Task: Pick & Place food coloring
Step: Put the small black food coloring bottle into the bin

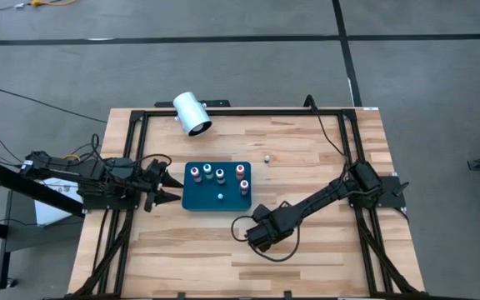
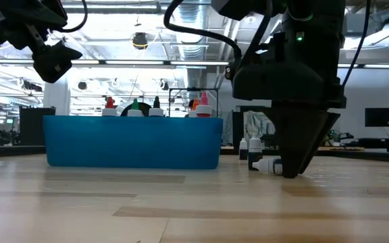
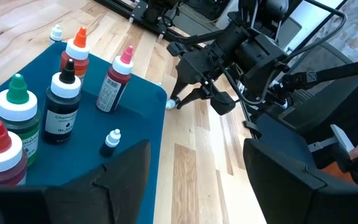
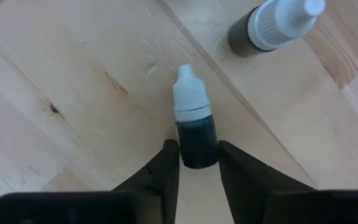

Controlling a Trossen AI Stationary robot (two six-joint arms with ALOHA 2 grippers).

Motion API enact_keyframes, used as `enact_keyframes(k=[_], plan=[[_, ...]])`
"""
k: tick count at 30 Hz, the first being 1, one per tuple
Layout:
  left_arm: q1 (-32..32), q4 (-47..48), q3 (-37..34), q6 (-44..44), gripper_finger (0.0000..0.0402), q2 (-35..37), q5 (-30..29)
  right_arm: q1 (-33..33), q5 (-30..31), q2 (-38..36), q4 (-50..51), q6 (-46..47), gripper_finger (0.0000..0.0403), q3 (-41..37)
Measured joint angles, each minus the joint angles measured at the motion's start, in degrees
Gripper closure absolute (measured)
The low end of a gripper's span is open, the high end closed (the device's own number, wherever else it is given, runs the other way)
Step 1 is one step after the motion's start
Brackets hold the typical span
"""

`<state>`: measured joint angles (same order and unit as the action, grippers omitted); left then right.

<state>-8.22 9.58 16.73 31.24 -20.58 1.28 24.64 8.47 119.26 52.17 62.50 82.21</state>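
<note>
At the tray's (image 1: 192, 200) five o'clock, our right claw (image 4: 197, 163) pinches a lying white-capped dark bottle (image 4: 194, 124). At the tray's nine o'clock, our left claw (image 1: 171, 187) hangs spread wide over the bench (image 1: 323, 258).

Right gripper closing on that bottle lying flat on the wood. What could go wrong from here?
1. The right gripper pinches only the base end of the lying bottle; its white cap end sticks out, so it may pivot or slip on lifting.
2. A second bottle stands close by on the table; a sideways move might knock it over.
3. The teal tray already holds several upright bottles; a low placement could topple one.
</note>
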Motion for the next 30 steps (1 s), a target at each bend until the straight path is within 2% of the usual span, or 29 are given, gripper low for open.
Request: enact_keyframes(k=[4, 8, 21, 25, 30], plan=[[0.0, 0.0, 0.0, 0.0, 0.0152, 0.0, -0.2, 0.0, 0.0, 0.0, -0.5, 0.0, 0.0330, 0.0], [0.0, 0.0, 0.0, 0.0, 0.0152, 0.0, -0.2, 0.0, 0.0, 0.0, -0.5, 0.6, 0.0335, 0.0], [0.0, 0.0, 0.0, -1.0, 0.0152, 0.0, -0.2, -0.7, -2.7, 0.0, 2.5, -1.4, 0.0229, 1.7], [0.0, 0.0, 0.0, -1.1, 0.0152, 0.0, -0.2, -1.2, -2.8, 0.0, 2.9, -1.5, 0.0213, 1.8], [0.0, 0.0, 0.0, -1.1, 0.0152, 0.0, -0.2, -1.9, -2.7, 0.0, 1.8, -1.5, 0.0213, 1.8]])
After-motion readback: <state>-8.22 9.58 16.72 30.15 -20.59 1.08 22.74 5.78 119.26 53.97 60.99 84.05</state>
